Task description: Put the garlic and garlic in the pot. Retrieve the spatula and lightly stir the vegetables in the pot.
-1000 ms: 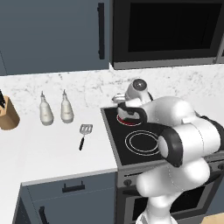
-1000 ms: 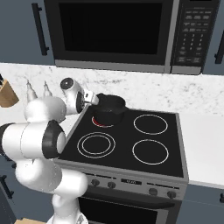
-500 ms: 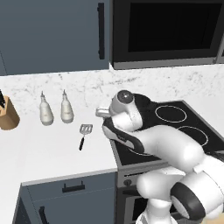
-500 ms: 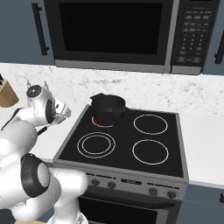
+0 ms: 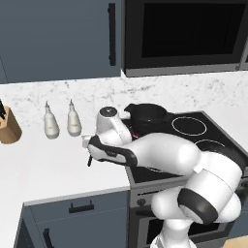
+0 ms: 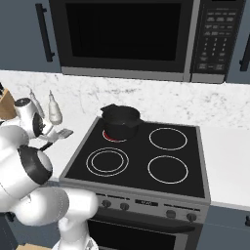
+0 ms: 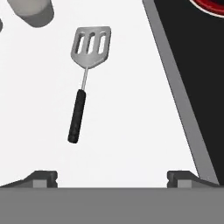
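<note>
The spatula (image 7: pixel 87 65) lies flat on the white counter, its slotted silver head away from me and its black handle toward me. My gripper (image 7: pixel 113 177) hovers above it, open and empty, with the handle's end well left of the middle between the fingertips. From the left base view its handle (image 5: pixel 89 160) pokes out under my hand. The black pot (image 6: pixel 120 121) stands on the stove's back left burner, right of my hand, also seen as the pot (image 5: pixel 145 114). The garlic is hidden from me.
Two white bottles (image 5: pixel 51 126) (image 5: pixel 73 121) stand behind the spatula, with a knife block (image 5: pixel 7 128) further left. The stove's edge (image 7: pixel 175 92) runs close on the spatula's right, and the burner (image 7: pixel 210 6) under the pot glows red.
The arm has swung left from over the pot on the stove to above the spatula on the counter. The gripper has stayed open and empty.
</note>
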